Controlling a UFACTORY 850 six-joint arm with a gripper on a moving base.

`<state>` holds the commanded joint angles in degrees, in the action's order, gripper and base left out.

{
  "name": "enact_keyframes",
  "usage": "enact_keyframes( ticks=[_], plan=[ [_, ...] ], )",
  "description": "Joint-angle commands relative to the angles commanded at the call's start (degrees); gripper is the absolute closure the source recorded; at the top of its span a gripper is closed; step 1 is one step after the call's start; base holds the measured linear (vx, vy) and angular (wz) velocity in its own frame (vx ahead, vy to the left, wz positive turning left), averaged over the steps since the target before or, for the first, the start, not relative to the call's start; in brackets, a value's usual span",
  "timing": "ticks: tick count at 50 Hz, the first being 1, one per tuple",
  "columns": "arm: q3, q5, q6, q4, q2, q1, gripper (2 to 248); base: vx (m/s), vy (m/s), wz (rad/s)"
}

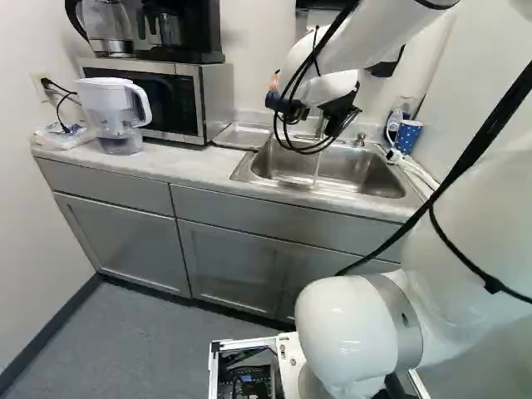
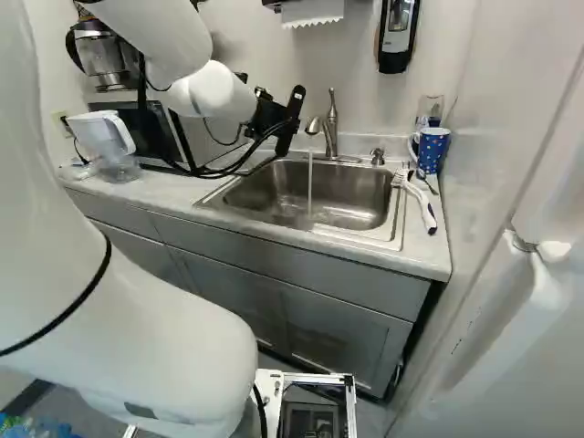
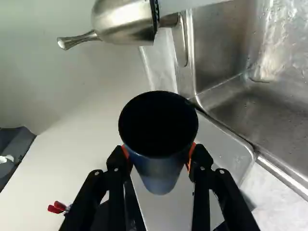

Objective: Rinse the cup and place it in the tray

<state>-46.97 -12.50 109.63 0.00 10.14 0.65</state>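
In the left base view my gripper (image 1: 281, 101) is up left of the faucet, its fingertips largely hidden by the wrist. The wrist view shows the gripper (image 3: 159, 156) shut on a dark blue cup (image 3: 161, 179), orange pads touching both sides. The cup's dark mouth faces the camera, and its inside cannot be made out. Beyond the cup lies a flat metal tray (image 3: 221, 149), beside the basin. The same tray (image 1: 243, 135) shows left of the sink. The cup does not touch it.
Water runs from the faucet (image 2: 329, 128) into the sink (image 2: 351, 196). Right of it stand a blue patterned mug (image 2: 431, 149) and a white-handled brush (image 2: 422, 203). A microwave (image 1: 166, 100) and a water pitcher (image 1: 114, 116) stand at the counter's left.
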Motion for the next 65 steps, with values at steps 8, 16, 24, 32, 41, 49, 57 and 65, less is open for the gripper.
enact_keyframes(
  ticks=[8, 16, 24, 32, 41, 49, 57, 65],
  plan=[
    [0.0, 0.0, 0.0, 0.0, 0.0, 0.0, 126, 0.0, 0.0, 0.0],
    [0.0, 0.0, 0.0, 0.0, 0.0, 0.0, 126, 0.0, 0.0, 0.0],
    [0.0, 0.0, -0.64, 0.0, 0.0, 0.0, 126, 0.0, 0.0, 0.0],
    [0.0, 0.0, -4.42, 0.0, 0.0, 0.0, 126, 0.0, 0.0, 0.0],
    [0.0, 0.0, -9.69, 0.0, 0.0, 0.0, 126, 0.0, 0.0, 0.0],
    [0.0, 0.0, -14.48, 0.0, 0.0, 0.0, 126, 0.0, 0.0, 0.0],
    [0.0, 0.0, -19.31, 0.0, 0.0, 0.0, 126, 0.0, 0.0, 0.0],
    [0.0, 0.0, -24.13, 0.0, 0.0, 0.0, 126, 0.0, 0.0, 0.0]
  ],
)
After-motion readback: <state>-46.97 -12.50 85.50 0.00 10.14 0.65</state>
